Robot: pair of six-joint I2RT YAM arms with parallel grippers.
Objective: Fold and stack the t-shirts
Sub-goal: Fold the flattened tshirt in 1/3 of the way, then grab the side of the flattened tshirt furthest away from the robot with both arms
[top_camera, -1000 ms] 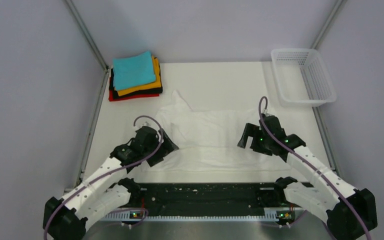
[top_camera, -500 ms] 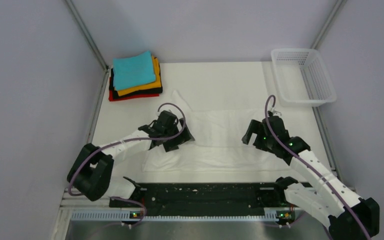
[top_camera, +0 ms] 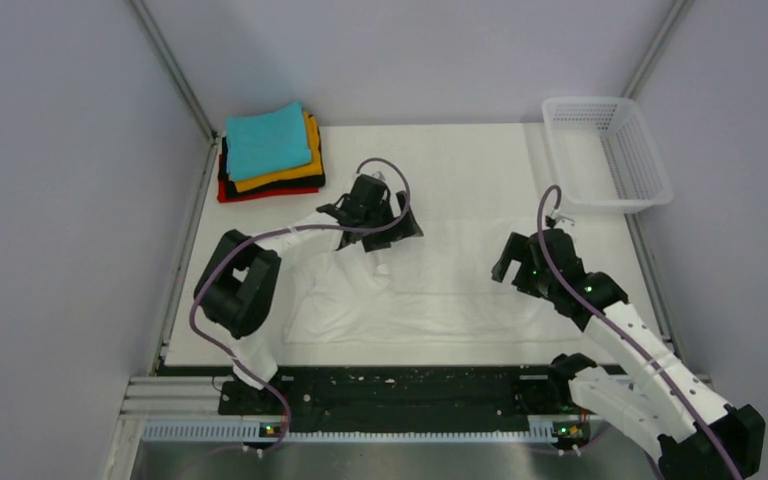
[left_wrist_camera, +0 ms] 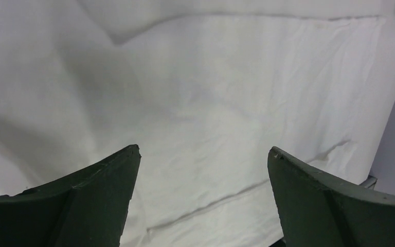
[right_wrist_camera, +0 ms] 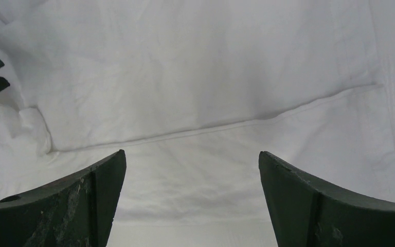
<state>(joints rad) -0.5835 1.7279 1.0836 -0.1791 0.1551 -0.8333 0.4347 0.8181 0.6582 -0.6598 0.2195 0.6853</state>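
Observation:
The thin white t-shirt (top_camera: 460,285) lies spread on the white table, with a small bunched fold near its far left. My left gripper (top_camera: 392,222) is open and empty, stretched out over the shirt's far left part; the left wrist view shows the gripper (left_wrist_camera: 203,154) with only white cloth (left_wrist_camera: 211,92) between the jaws. My right gripper (top_camera: 512,272) is open and empty over the shirt's right side; its wrist view shows the gripper (right_wrist_camera: 191,157) above a hem line in the cloth (right_wrist_camera: 195,77). A stack of folded shirts (top_camera: 270,152), teal on top of orange, black and red, sits at the far left.
A white plastic mesh basket (top_camera: 650,165) stands at the far right corner. Grey walls close in the table on the left, back and right. A black rail (top_camera: 410,385) runs along the near edge between the arm bases.
My left arm has swung from the shirt's near left corner out to its far left part. The sleeve there still sticks out. My right gripper has drifted slightly right.

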